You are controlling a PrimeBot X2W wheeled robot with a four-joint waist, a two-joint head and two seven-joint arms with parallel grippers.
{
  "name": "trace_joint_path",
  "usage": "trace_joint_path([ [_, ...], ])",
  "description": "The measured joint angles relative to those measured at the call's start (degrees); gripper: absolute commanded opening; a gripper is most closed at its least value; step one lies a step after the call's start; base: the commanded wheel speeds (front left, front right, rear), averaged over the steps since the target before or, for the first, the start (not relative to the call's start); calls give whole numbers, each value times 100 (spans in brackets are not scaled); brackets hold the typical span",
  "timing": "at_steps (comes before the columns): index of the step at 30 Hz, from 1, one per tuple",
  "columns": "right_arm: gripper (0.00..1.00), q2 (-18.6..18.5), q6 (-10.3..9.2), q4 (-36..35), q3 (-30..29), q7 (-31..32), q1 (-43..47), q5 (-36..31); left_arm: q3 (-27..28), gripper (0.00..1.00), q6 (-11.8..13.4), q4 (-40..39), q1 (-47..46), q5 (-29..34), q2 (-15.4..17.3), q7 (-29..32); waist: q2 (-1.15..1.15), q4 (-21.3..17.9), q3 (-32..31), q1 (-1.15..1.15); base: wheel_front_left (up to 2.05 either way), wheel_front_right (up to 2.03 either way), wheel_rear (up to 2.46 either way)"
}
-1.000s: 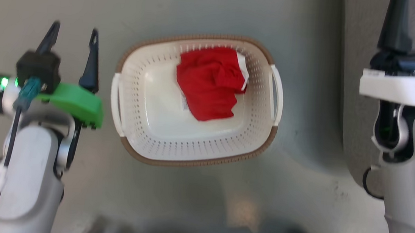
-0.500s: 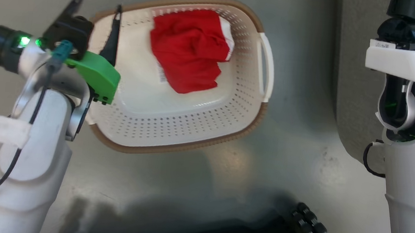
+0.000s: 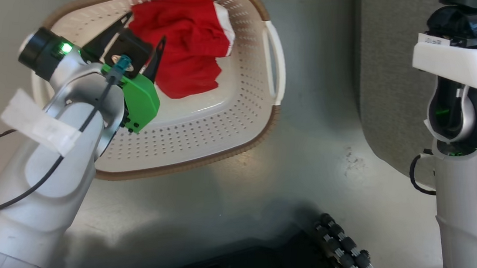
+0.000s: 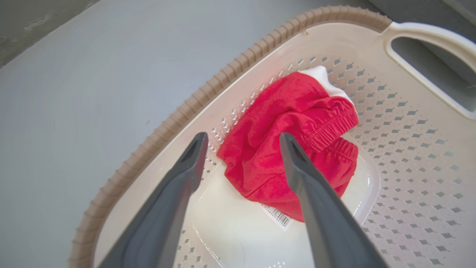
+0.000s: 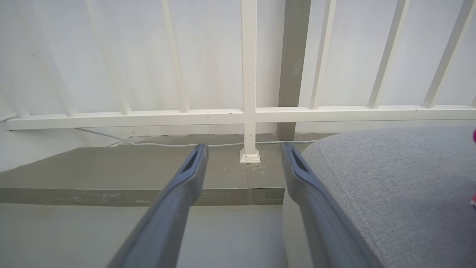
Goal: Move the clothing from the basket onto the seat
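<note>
The clothing [image 3: 186,37] is a crumpled red garment with white trim, lying in the far part of the basket [image 3: 201,159]. The basket is cream perforated plastic with a brown rim and stands on the grey floor. My left gripper [image 3: 143,28] hangs open over the basket's left side, its fingers pointing at the garment without touching it. In the left wrist view the clothing [image 4: 297,123] sits just beyond the open left gripper [image 4: 242,137], inside the basket [image 4: 223,80]. The grey seat [image 3: 384,78] is to the right. My right gripper [image 5: 243,148] is open and empty beside the seat [image 5: 390,178].
My own base with black rollers [image 3: 353,259] sits at the bottom of the head view. A white railing [image 5: 249,111], a raised floor step [image 5: 111,193] and a thin cable lie ahead of the right gripper. A barcode sticker [image 4: 277,216] peeks from under the garment.
The head camera has shifted, so the whole scene has slid left and up. My left gripper has swung from beside the basket to over it, toward the clothing. The clothing lies as before.
</note>
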Motion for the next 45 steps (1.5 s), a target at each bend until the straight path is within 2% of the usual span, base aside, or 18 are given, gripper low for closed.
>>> trace_joint_path([
  [15,100,41,51,-87,215,0,-78,-45,-528,100,-138,1150,-440,45,-223,224,0,-463,124,0,0,0,0],
  [33,100,66,34,-242,370,0,94,-90,-773,100,-146,2343,-1045,47,-186,387,0,-589,101,0,0,0,0],
  [45,100,73,-63,-443,385,0,300,-132,-811,100,-147,2863,-1327,-11,-255,328,0,-627,141,-1,0,0,0],
])
